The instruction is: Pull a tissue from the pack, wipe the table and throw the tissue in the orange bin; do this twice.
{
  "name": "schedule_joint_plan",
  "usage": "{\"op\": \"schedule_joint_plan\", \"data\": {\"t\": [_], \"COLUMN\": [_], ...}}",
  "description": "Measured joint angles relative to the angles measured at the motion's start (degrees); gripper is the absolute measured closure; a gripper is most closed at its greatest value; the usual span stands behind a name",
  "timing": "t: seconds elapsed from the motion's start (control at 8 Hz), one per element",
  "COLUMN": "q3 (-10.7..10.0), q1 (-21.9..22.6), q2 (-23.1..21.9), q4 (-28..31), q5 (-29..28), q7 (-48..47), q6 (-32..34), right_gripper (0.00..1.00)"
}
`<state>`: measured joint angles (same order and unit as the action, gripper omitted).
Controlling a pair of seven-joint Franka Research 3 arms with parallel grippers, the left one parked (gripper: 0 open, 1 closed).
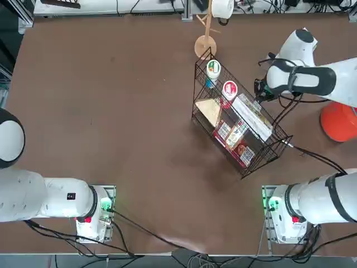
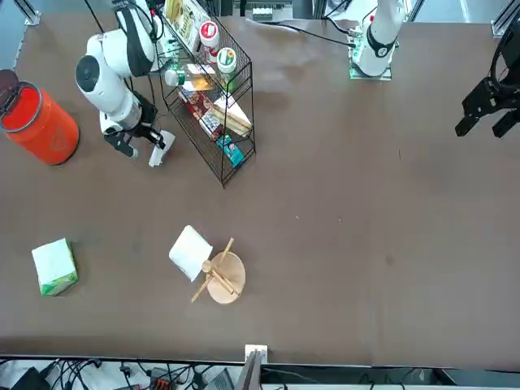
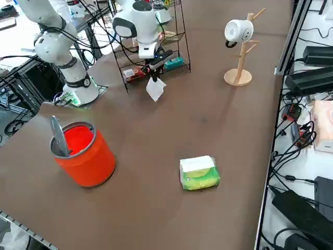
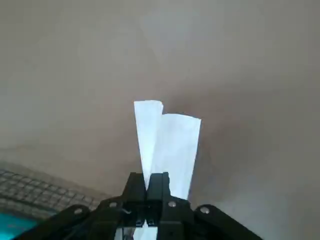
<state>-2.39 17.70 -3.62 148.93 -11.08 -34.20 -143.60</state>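
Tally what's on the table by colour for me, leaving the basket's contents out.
White: 2, the tissue in the right gripper and the mug
Orange: 1, the orange bin
Green: 1, the pack
Black: 1, the wire basket
Wood: 1, the mug stand
Total: 6

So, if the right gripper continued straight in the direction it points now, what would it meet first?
Probably the bare table. The right gripper, shut on the tissue, points at open tabletop beside the wire basket.
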Motion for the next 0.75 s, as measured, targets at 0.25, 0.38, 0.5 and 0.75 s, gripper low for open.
{"op": "schedule_joint_plan", "data": {"t": [0.25, 0.38, 0.5, 0.75], "q3": [-0.01, -0.03, -0.05, -0.05], "q1": [0.64, 0.64, 0.66, 1.21], "q2": [2.57, 3.55, 4.23, 4.68], "q4": [3.05, 3.36, 3.35, 2.54], "q5": [0.0, 0.0, 0.0, 0.0], "q7": [-0.3, -0.33, -0.33, -1.73], "q6": [-5.44, -6.56, -7.38, -8.7], "right_gripper": [0.99, 0.99, 0.99, 0.99]}}
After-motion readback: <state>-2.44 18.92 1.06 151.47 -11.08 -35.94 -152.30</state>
